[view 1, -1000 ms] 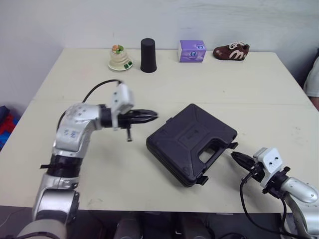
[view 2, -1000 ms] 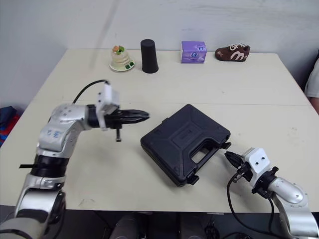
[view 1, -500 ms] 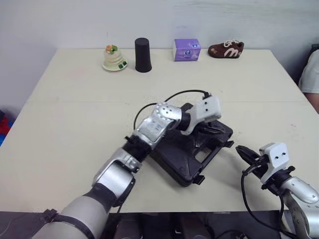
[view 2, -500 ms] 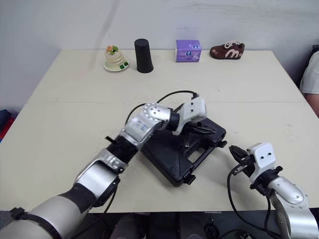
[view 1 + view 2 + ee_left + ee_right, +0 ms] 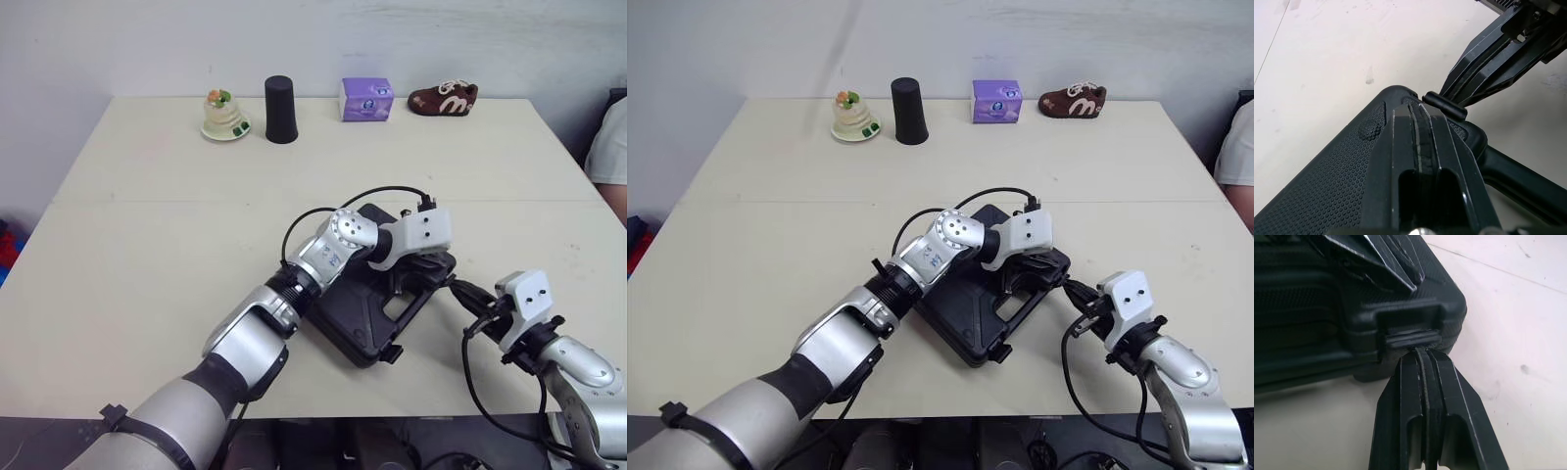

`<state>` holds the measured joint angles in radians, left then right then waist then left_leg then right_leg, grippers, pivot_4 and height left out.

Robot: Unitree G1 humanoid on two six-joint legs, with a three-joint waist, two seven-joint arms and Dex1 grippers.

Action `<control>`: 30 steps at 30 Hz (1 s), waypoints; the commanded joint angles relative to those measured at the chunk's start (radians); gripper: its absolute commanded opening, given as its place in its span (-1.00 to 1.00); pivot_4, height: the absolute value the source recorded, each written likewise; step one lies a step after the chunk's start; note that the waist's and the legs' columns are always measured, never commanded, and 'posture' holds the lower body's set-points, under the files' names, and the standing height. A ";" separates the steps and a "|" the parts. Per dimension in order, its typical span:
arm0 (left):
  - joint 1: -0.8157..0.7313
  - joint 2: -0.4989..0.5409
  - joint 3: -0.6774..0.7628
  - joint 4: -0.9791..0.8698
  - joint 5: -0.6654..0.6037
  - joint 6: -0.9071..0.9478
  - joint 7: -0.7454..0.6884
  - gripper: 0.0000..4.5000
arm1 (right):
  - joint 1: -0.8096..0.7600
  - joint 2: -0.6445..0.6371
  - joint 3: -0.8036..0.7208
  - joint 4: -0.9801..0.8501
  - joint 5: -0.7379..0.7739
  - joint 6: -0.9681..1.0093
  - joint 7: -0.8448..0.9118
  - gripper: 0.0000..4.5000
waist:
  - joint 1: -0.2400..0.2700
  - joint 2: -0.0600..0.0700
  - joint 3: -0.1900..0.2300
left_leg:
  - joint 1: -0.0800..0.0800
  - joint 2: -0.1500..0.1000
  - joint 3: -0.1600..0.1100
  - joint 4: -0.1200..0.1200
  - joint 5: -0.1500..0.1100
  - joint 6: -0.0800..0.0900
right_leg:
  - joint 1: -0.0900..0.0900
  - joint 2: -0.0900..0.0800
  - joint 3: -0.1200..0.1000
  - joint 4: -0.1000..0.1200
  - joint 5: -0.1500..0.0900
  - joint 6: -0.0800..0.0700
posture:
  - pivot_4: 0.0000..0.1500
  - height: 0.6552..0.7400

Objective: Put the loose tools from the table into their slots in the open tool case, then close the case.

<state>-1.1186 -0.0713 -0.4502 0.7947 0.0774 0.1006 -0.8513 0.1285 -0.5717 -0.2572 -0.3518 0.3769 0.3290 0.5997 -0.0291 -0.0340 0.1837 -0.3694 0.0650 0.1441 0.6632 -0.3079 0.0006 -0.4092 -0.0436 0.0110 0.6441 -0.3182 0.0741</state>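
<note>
The black tool case (image 5: 343, 299) lies closed on the table, its handle side facing the near right. My left gripper (image 5: 419, 276) is shut and rests with its tips on the lid (image 5: 1327, 186) at the case's right corner. A small latch (image 5: 1413, 339) sticks out of that corner. My right gripper (image 5: 458, 290) is shut too, and its tip (image 5: 1421, 352) touches the latch from the near right. In the left wrist view the right gripper (image 5: 1488, 73) points at the latch (image 5: 1444, 104) from beyond the corner. No loose tool lies on the table.
Along the far edge stand a small cake figure (image 5: 221, 114), a black cup (image 5: 280, 96), a purple box (image 5: 365, 99) and a brown shoe (image 5: 442, 98). A person's sleeve (image 5: 607, 147) shows at the right edge. Bare table (image 5: 147, 245) stretches to the left of the case.
My left arm has swung right from the open table onto the case, ending on its right corner. My right gripper has moved up to the latch.
</note>
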 commanded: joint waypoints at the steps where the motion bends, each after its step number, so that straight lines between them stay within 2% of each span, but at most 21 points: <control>1: 0.064 0.026 -0.050 0.061 0.072 0.056 -0.020 -0.97 | -0.023 -0.001 0.002 -0.050 0.029 -0.008 0.019 -1.00 | -0.002 -0.001 -0.002 | 0.000 0.000 0.000 0.000 0.000 0.000 | 0.000 0.000 0.000 0.000 0.000 0.000 | 1.00 1.00; 17: 0.156 0.077 -0.093 -0.022 0.104 0.126 -0.091 -0.97 | -0.140 -0.053 0.055 -0.009 -0.008 0.042 0.063 -1.00 | -0.027 -0.009 -0.017 | 0.004 0.004 0.000 -0.001 -0.002 -0.005 | 0.001 0.001 0.000 0.002 -0.001 -0.005 | 1.00 1.00; 22: 0.165 0.102 -0.073 -0.064 0.095 0.109 -0.110 -0.97 | -0.147 -0.055 0.066 0.006 -0.010 0.043 0.084 -1.00 | -0.008 -0.009 -0.025 | 0.004 0.005 -0.003 -0.001 -0.002 -0.005 | 0.003 0.001 -0.002 0.001 -0.002 -0.006 | 1.00 1.00; 27: 0.197 0.119 0.039 -0.224 -0.022 0.090 -0.147 -0.97 | -0.084 -0.068 0.026 -0.040 0.013 0.032 0.110 -1.00 | 0.002 -0.007 -0.026 | 0.004 0.006 -0.003 -0.001 -0.003 -0.004 | 0.003 -0.002 -0.002 0.000 -0.002 -0.005 | 1.00 1.00; 30: 0.219 0.181 0.068 -0.322 -0.047 0.065 -0.190 -0.97 | -0.011 -0.073 -0.037 -0.077 0.030 0.005 0.124 -1.00 | 0.003 -0.005 -0.025 | 0.002 0.006 -0.004 -0.001 -0.003 -0.004 | 0.002 -0.002 -0.002 0.000 -0.002 -0.005 | 1.00 1.00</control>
<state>-0.9230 0.0769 -0.3924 0.4991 0.0390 0.1649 -1.0112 0.0938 -0.6289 -0.2405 -0.3942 0.3881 0.3562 0.7110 -0.0262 -0.0393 0.1584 -0.3685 0.0712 0.1401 0.6622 -0.3106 -0.0035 -0.4077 -0.0459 0.0085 0.6444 -0.3200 0.0688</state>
